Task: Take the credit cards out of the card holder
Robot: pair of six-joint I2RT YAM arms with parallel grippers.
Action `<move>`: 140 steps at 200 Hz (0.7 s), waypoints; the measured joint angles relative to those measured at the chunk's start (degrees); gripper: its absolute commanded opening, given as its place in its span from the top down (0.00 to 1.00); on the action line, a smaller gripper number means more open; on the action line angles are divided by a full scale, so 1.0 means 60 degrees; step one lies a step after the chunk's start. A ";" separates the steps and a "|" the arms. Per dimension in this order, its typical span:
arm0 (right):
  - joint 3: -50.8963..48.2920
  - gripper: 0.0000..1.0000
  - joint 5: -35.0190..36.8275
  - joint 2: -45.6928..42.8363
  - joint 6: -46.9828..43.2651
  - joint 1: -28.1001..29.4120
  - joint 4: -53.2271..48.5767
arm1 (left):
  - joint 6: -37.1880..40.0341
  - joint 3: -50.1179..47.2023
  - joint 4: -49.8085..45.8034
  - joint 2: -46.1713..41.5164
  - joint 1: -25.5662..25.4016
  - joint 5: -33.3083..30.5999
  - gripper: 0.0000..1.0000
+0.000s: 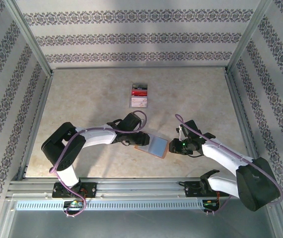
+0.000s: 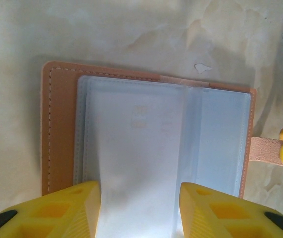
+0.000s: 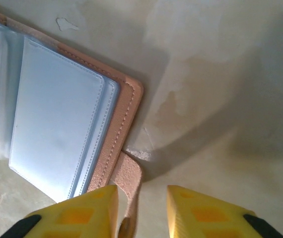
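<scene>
Lying open on your table [image 1: 82, 99], card holder [image 1: 156, 145]: left end effector [image 2: 140, 192], jaws apart, over its edge; right end effector [image 3: 141, 192], jaws apart, around its strap tab [image 3: 129, 176]; credit cards [image 1: 139, 95] beyond it.

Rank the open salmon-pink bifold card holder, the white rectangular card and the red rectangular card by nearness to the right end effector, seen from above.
From the right end effector:
1. Salmon-pink bifold card holder, just left of it.
2. White rectangular card, well beyond, toward the back.
3. Red rectangular card, just behind the white one.
</scene>
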 measured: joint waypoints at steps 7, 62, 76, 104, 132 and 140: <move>0.0000 0.77 -0.0007 0.0036 0.0011 0.0000 0.0000 | -0.0004 0.0029 0.0000 0.0036 -0.0011 0.0015 0.54; 0.0000 0.81 -0.0066 0.0182 0.0022 0.0000 0.0066 | 0.0000 0.0324 0.0004 0.0270 -0.0299 0.0098 0.54; 0.0000 0.82 -0.0062 0.0189 0.0047 0.0000 0.0076 | 0.0000 0.0455 0.0000 0.0364 -0.0375 0.0113 0.54; 0.0000 0.82 -0.0062 0.0189 0.0098 0.0000 0.0142 | 0.0000 0.0670 -0.0011 0.0525 -0.0499 0.0175 0.55; -0.0076 0.83 -0.0066 0.0186 0.0182 0.0000 0.0328 | -0.0004 0.0794 0.0000 0.0652 -0.0637 0.0313 0.55; -0.0135 0.84 -0.0069 0.0186 0.0200 -0.0004 0.0419 | -0.0007 0.0812 0.0004 0.0667 -0.0685 0.0335 0.55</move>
